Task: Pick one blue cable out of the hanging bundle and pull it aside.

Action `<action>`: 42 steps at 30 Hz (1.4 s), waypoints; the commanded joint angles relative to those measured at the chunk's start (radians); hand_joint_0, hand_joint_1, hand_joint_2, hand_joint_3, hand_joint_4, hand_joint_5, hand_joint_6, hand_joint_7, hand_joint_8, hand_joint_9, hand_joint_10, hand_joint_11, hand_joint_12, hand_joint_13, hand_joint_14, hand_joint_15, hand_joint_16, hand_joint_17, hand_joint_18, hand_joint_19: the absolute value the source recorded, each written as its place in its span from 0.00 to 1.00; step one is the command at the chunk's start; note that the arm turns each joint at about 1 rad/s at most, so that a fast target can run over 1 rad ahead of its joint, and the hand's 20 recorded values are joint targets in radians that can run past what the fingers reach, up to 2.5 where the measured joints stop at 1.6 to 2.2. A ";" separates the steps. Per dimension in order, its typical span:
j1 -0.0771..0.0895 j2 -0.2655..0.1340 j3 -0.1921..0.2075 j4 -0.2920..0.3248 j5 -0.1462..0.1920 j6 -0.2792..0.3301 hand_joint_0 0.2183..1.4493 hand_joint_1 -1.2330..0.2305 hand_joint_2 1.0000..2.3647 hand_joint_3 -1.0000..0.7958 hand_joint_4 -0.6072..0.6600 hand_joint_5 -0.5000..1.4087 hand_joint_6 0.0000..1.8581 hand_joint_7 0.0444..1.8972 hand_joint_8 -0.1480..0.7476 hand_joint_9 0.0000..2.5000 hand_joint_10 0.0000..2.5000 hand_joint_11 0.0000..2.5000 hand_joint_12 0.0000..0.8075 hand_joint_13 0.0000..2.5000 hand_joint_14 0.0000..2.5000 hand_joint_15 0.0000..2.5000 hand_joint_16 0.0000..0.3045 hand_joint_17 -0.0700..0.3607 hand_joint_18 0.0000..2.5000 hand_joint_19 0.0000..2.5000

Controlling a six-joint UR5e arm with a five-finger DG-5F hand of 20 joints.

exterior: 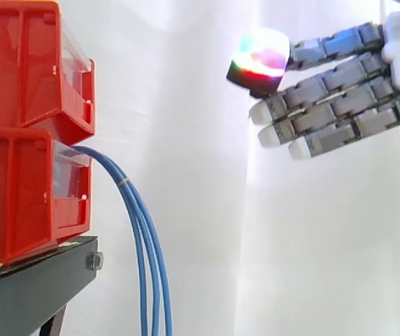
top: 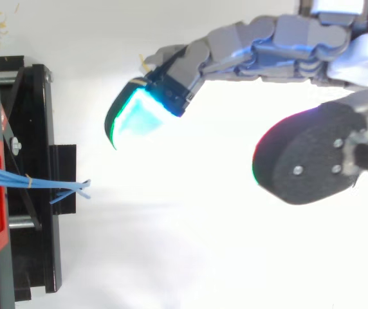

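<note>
Hand [exterior: 340,105] released, fingers stretched near straight, holding nothing; one glowing pad [exterior: 259,59] leads, pointing toward the bins; hand sits high, well apart from the cables. Blue cable bundle [exterior: 144,231] leaves the front of the lower red bin [exterior: 25,196], arcs over the front edge of the black stand [exterior: 32,287] and hangs down past it; a small tie [exterior: 124,181] cinches the strands near the top of the arc; upper red bin [exterior: 25,63] stacked above; white curtain [exterior: 186,105] behind. Judgement: cables look thin, light, limp and smooth, likely to swing or slip; strands are tight at the tie, so the best pinch is lower, on an outer strand where they spread slightly.
</note>
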 commanded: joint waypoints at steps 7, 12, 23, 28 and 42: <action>0.002 -0.064 -0.001 0.002 0.004 -0.002 0.25 0.50 0.00 0.29 0.67 0.15 0.27 0.32 0.42 0.10 0.00 0.00 0.40 0.00 0.00 0.02 0.18 0.45 0.00 0.03; -0.001 -0.095 0.000 0.043 0.056 -0.007 0.25 0.49 0.00 0.29 0.67 0.15 0.27 0.33 0.42 0.11 0.00 0.00 0.41 0.01 0.00 0.03 0.18 0.45 0.00 0.03; -0.002 -0.192 0.000 0.195 0.082 -0.019 0.25 0.49 0.00 0.29 0.70 0.16 0.27 0.34 0.44 0.13 0.00 0.00 0.41 0.02 0.00 0.03 0.18 0.45 0.00 0.04; -0.002 -0.253 0.000 0.309 0.082 -0.034 0.25 0.49 0.00 0.29 0.70 0.17 0.27 0.35 0.45 0.14 0.00 0.00 0.42 0.03 0.00 0.03 0.18 0.45 0.00 0.04; 0.012 -0.360 0.005 0.530 0.112 -0.027 0.25 0.49 0.00 0.29 0.71 0.17 0.27 0.36 0.45 0.15 0.00 0.00 0.42 0.03 0.00 0.03 0.18 0.45 0.00 0.04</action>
